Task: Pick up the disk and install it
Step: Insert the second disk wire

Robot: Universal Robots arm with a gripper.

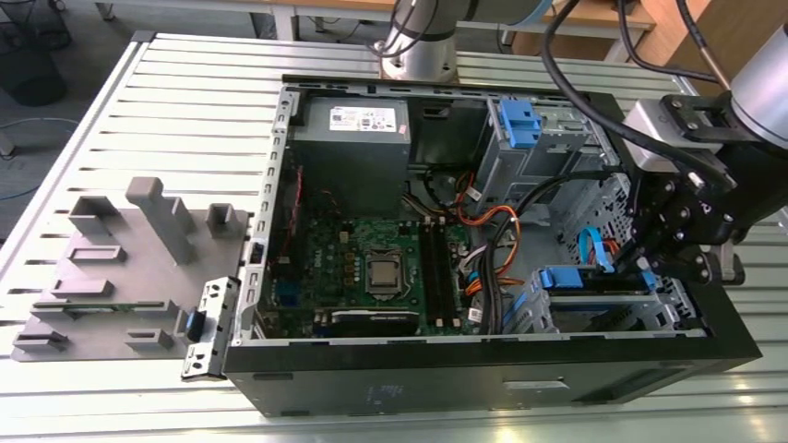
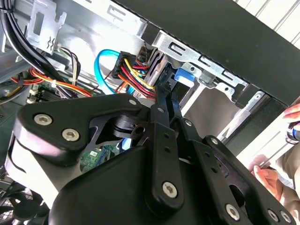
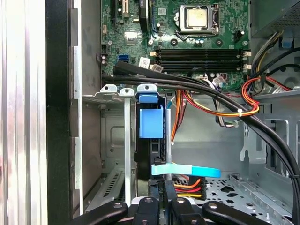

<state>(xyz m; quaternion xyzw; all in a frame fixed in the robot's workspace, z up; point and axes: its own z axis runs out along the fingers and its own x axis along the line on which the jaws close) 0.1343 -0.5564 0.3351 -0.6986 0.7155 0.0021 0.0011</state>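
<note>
Grey slatted table (image 1: 185, 101) bears the open case (image 1: 493, 378); fingers (image 2: 161, 110) are nearly shut beside the disk (image 3: 151, 123) inside.

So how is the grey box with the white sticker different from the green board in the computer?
The grey box is a plain metal block; the green board is thin, flat and crowded with tiny parts. The grey box wears a white sticker; the green board has a square silver chip. Both sit inside the open black case.
</note>
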